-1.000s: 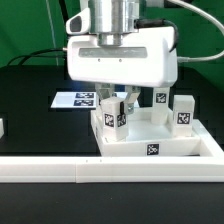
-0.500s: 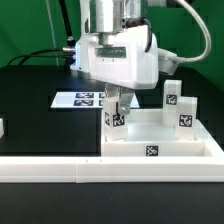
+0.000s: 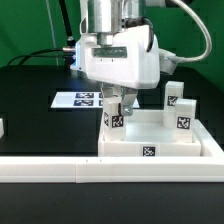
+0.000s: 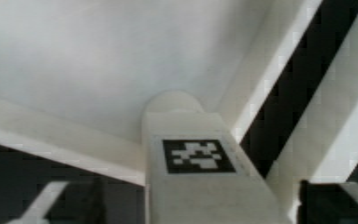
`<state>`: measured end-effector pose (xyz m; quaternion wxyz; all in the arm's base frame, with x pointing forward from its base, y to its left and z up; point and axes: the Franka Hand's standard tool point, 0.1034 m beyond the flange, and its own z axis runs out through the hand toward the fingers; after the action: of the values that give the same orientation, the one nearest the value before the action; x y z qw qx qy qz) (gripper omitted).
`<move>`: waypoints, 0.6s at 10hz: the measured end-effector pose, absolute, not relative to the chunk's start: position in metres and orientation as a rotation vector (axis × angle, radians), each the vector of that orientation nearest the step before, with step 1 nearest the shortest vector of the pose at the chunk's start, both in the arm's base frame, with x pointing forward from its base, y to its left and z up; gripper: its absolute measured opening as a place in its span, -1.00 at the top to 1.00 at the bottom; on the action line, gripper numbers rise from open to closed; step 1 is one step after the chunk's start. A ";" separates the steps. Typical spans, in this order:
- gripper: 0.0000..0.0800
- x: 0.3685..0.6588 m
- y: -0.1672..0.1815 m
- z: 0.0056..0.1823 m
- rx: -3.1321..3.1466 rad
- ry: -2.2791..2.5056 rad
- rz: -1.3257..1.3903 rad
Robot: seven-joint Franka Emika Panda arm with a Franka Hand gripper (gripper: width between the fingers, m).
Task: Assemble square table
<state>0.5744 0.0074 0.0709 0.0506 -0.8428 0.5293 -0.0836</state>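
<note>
With open fingers around a short white tagged block leg point(image 3: 116, 117) at the near corner of the large white plastic square slab with raised rim point(image 3: 160, 152) toward the exterior view's left, appears to be mid-way through seating or screwing that leg into its corner socket. Judged as an early-to-middle step: two more short white legs point(image 3: 173, 97) point(image 3: 184, 116) already upright on the slab toward the exterior view's right, a fourth not to be made out.

Seen from the wrist, leg point(image 4: 197, 150) running straight down between the two fingers, tag facing the camera, slab's pale inner face point(image 4: 105, 60) beyond. End effector point(image 3: 117, 103) opening around the leg's upper part.

Next, probably needs a steady downward push with a twist about the leg's axis, keeping it upright so it does not bind; then a release and a lift clear.

Arm posed vertical above the corner, wrist pointing straight down. Slab resting on the black counter point(image 3: 40, 80), just behind the long white rail fence point(image 3: 60, 169); marker board point(image 3: 78, 99) lying flat beside.
</note>
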 end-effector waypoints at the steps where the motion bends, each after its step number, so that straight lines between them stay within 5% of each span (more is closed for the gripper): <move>1: -0.53 0.574 0.008 0.071 -2.650 1.485 -0.262; 6: -0.62 0.573 0.008 0.070 -3.022 0.654 -0.277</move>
<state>0.5730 0.0076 0.0697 0.0186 -0.9733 0.2107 -0.0892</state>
